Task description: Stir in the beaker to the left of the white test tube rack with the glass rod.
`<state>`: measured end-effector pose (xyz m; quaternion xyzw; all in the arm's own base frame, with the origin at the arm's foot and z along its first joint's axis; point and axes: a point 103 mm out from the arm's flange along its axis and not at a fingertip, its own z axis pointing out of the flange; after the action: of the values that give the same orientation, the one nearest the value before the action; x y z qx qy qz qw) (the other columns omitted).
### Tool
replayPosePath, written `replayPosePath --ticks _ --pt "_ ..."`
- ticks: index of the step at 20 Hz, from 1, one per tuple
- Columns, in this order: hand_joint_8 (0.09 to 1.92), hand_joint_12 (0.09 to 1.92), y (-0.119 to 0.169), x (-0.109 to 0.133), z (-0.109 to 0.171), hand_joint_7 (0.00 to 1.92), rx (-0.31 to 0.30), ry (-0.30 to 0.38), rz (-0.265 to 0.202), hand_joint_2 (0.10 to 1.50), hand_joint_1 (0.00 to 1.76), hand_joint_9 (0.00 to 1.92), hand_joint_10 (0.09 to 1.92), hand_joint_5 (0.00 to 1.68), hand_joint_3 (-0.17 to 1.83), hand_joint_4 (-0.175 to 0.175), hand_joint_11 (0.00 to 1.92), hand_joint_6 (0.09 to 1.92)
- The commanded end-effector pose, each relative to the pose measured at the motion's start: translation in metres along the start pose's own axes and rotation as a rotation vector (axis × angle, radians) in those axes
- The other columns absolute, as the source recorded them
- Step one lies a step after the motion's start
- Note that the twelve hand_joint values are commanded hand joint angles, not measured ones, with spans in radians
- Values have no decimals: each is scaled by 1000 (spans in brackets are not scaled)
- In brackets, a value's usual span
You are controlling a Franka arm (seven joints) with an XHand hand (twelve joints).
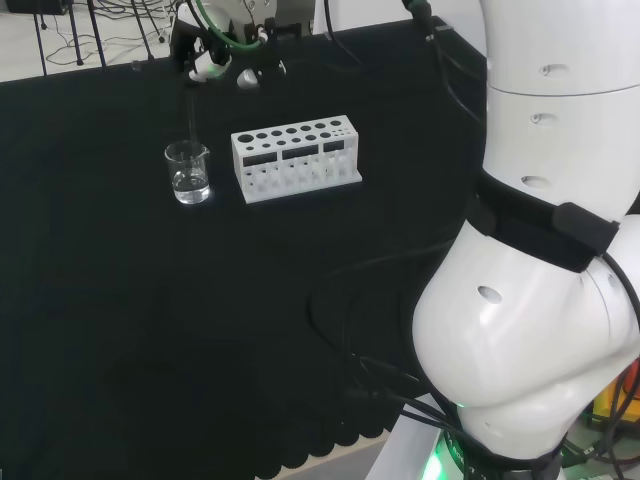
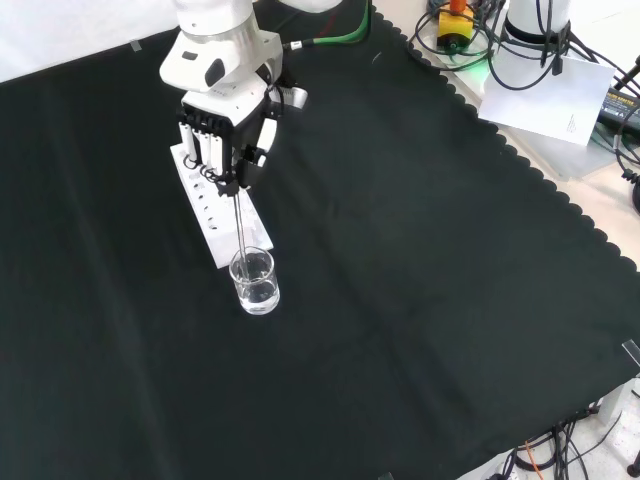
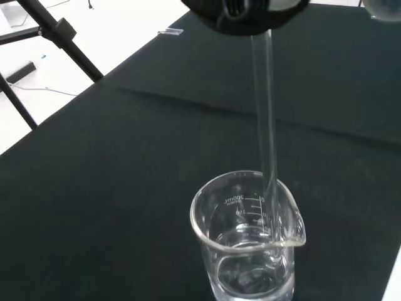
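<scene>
Presently the rod [image 3: 268,132] hangs straight down from the fingers [image 2: 236,152], which are curled round its top end; its lower end stands in the liquid inside the beaker [image 2: 254,282], close to the wall by the spout. Rod and beaker are thin glass: judged stiff, smooth, brittle, so hold stays high on the rod. The rack [image 1: 296,158] stands just beside the beaker, below the hand [image 2: 222,125].
</scene>
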<state>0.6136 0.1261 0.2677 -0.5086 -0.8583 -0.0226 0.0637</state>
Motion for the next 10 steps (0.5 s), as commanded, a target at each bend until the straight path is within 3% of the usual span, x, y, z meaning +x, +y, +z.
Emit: replayPosePath --ticks 1,10 --pt "902 723 -10 18 4 1223 2 -5 -14 1030 1305 1824 236 1167 1 -175 1283 386" --pt "903 723 -1 41 0 1222 7 -21 -47 1030 1305 1826 236 1167 1 -175 1284 386"
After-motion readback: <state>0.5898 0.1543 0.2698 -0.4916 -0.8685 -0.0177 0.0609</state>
